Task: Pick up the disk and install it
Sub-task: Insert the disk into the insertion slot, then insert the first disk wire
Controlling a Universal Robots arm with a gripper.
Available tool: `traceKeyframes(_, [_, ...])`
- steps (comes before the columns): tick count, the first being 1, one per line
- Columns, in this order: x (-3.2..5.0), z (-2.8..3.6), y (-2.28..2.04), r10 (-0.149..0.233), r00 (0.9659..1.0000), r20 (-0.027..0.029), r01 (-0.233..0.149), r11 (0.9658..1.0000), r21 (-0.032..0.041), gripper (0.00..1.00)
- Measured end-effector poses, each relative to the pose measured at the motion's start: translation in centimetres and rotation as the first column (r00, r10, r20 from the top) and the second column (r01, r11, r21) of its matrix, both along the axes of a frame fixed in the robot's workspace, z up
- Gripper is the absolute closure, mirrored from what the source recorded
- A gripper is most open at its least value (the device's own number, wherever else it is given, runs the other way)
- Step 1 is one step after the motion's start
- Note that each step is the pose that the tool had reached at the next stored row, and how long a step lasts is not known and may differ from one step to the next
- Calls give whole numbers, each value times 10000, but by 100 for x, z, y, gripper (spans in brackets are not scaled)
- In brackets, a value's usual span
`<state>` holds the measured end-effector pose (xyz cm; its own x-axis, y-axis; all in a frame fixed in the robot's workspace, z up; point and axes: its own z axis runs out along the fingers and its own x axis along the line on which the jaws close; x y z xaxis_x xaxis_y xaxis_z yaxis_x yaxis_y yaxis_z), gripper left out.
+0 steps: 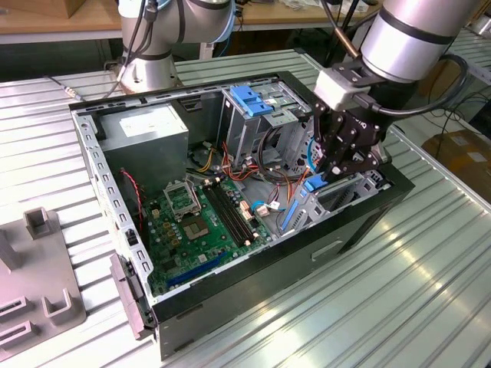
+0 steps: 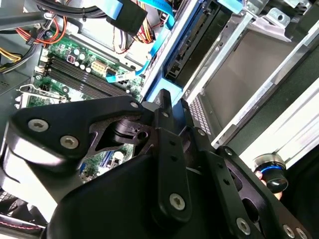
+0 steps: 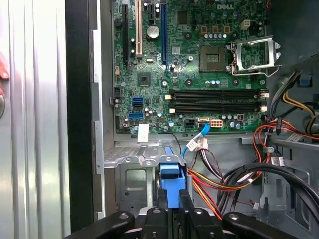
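The pincer (image 3: 172, 196) is pressed onto the blue end of the disk (image 3: 172, 174), pinching it. The disk stands on edge in the metal bay (image 1: 343, 195) just beside the green board (image 1: 201, 222), on the exterior view's right of that board, inside the open computer case (image 1: 253, 287).

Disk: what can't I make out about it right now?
Label face of the disk: edge-on in the first wrist view.
How deep it sits in the drive bay: the gripper covers that in the exterior view.
Its near end: behind the gripper in the second wrist view.
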<state>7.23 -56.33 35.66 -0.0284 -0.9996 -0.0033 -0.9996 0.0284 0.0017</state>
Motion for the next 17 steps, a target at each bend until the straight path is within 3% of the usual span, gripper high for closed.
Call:
traceKeyframes(11, [10,33,0,1,10000,0,-1,10000,-2,76])
traceKeyframes(17, [168,30,0,0,10000,0,0,10000,0,76])
